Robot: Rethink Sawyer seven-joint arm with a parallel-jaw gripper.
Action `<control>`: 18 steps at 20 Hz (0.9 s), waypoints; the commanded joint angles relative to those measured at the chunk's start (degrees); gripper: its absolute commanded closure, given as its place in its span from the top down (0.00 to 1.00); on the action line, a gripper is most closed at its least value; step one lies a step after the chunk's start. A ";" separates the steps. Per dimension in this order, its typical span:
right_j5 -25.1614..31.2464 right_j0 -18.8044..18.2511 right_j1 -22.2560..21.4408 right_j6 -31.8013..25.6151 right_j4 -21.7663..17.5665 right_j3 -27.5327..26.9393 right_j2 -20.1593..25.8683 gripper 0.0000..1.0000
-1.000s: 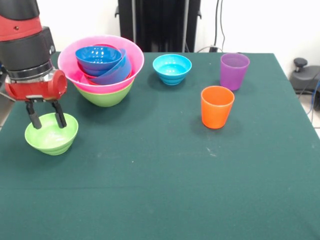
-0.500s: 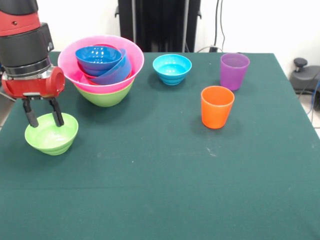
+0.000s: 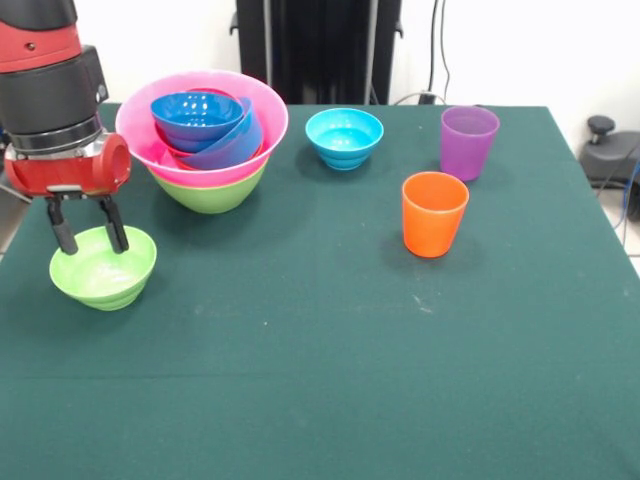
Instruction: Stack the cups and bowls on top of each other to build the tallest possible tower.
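Note:
My gripper (image 3: 90, 238) stands open at the far rim of a small lime green bowl (image 3: 104, 274) near the table's left edge. Its two black fingers (image 3: 64, 236) hang apart just over that rim and hold nothing. Behind it stands the tower: a large lime green bowl (image 3: 212, 195) at the base, a huge pink bowl (image 3: 134, 122) in it, and blue bowls (image 3: 197, 113) nested inside over a red one. A cyan bowl (image 3: 344, 138) sits alone at the back middle. The purple cup (image 3: 468, 143) and the orange cup (image 3: 434, 215) stand upright to the right.
The dark green tablecloth (image 3: 320, 360) covers the whole table. A black stand (image 3: 318, 50) rises behind the far edge, and a black knob (image 3: 601, 128) sits off the table at the right.
My gripper has risen a little and shifted slightly left over the small lime green bowl, staying open. The bowl and everything else kept their places.

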 commanded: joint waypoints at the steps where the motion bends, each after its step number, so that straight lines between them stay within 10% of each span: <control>1: 2.49 3.15 0.22 -7.44 -2.95 3.17 -2.12 1.00; 18: -1.52 4.42 0.70 -3.99 -3.35 4.94 -2.28 1.00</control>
